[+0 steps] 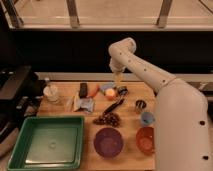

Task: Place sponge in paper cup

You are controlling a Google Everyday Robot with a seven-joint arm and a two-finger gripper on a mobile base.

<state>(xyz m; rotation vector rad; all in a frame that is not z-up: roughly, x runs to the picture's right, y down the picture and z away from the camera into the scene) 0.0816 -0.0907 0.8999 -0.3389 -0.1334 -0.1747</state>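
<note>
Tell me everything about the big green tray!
The green tray is a rectangular, plastic-looking bin with raised walls and a flat floor. It lies level on the wooden table's front left corner, with nothing visible inside. The purple bowl sits to its right, not touching. The end effector hangs far off, above the table's back.

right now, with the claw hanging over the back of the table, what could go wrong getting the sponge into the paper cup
The claw hangs above a crowded patch: the sponge lies close beside an orange ball, so coming down it might nudge or catch the ball instead.
The paper cup is small and stands near the table's other end; a sponge released off-centre could miss it or tip it.
</note>
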